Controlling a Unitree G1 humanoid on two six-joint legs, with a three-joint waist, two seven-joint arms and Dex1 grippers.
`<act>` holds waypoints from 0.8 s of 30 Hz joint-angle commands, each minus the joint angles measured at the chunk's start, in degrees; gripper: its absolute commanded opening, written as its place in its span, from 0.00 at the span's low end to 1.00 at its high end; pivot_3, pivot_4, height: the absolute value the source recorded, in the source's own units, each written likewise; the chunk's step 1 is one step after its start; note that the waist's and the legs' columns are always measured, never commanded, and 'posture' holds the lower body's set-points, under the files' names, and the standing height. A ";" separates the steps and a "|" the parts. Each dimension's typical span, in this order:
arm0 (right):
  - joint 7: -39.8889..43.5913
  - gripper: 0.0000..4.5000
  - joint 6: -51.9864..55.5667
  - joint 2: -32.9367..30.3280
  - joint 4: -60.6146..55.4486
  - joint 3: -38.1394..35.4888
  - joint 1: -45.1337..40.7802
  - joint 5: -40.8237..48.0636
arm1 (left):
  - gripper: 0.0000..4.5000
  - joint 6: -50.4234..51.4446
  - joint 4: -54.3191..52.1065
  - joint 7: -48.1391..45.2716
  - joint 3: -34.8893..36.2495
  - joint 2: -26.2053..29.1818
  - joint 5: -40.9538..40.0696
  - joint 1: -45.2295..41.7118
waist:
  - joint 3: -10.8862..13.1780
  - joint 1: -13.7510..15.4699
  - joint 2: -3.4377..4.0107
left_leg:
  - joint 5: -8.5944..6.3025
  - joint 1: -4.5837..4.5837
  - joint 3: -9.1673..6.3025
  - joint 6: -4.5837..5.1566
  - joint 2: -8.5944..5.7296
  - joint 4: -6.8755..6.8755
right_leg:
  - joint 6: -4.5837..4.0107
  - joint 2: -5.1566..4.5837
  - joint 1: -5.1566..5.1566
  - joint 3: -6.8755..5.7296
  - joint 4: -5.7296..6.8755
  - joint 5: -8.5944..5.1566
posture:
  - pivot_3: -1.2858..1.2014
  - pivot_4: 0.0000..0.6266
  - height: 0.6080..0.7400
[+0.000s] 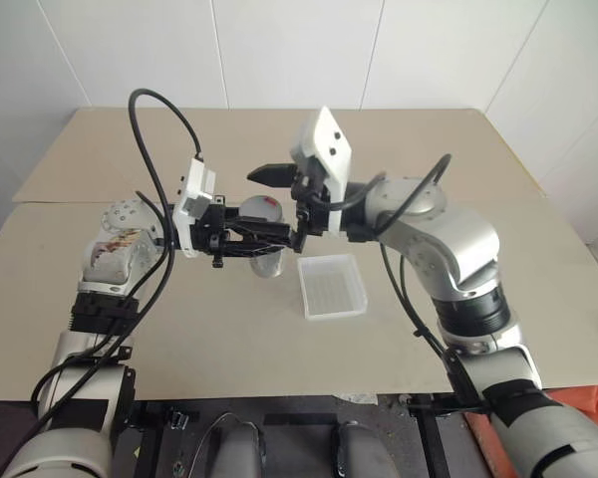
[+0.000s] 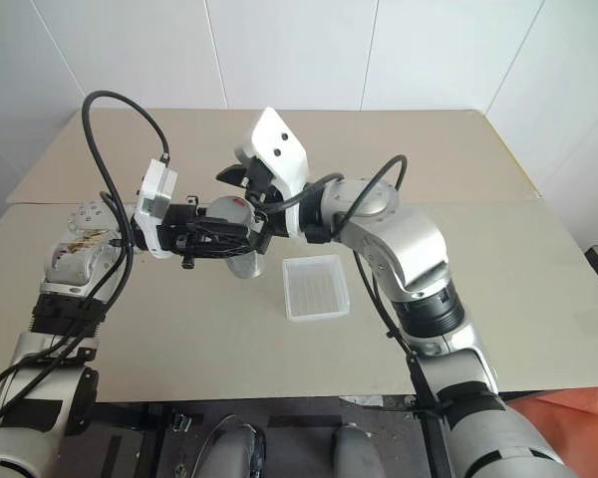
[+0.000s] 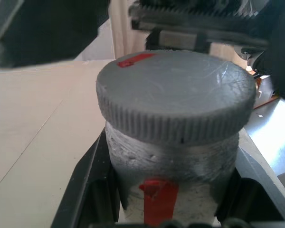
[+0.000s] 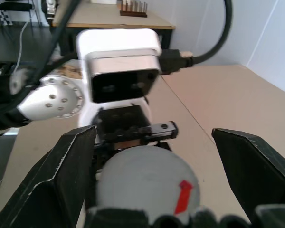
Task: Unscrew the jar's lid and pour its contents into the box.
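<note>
Box [image 1: 332,286] in eye views; wrist views show red-marked lid [image 3: 175,95].

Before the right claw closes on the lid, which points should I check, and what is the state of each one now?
1. Left claw shut on the jar: ok.
2. Lid on the jar: ok, screwed down.
3. Right claw open with the lid between its fingers: ok, both stand apart from the lid.
4. Jar upright: ok.
5. Box on the table, near the jar and uncovered: ok.
6. Contents inside the jar: cannot tell.
</note>
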 commanded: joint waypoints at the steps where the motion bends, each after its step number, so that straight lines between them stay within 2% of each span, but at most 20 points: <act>1: 0.78 1.00 -1.69 -0.21 0.64 -0.56 -1.48 -0.96 | 0.45 -0.25 -2.13 -0.24 1.37 0.95 -0.81 0.01 | 0.00 0.00 0.00 | 0.00 0.00 0.00 0.00 0.00 0.00 | 0.00 0.00 0.00 0.00 0.01 0.00 | 0.52 0.24 1.00; 24: 3.47 1.00 -0.46 -11.53 -2.98 -8.26 4.74 1.47 | 0.45 0.71 -3.24 -0.62 2.31 3.34 -1.52 0.98 | 0.00 -0.01 0.00 | 0.00 0.00 0.01 0.00 0.01 -0.02 | 0.00 -0.01 -0.01 0.00 -0.03 0.00 | 0.52 0.24 1.00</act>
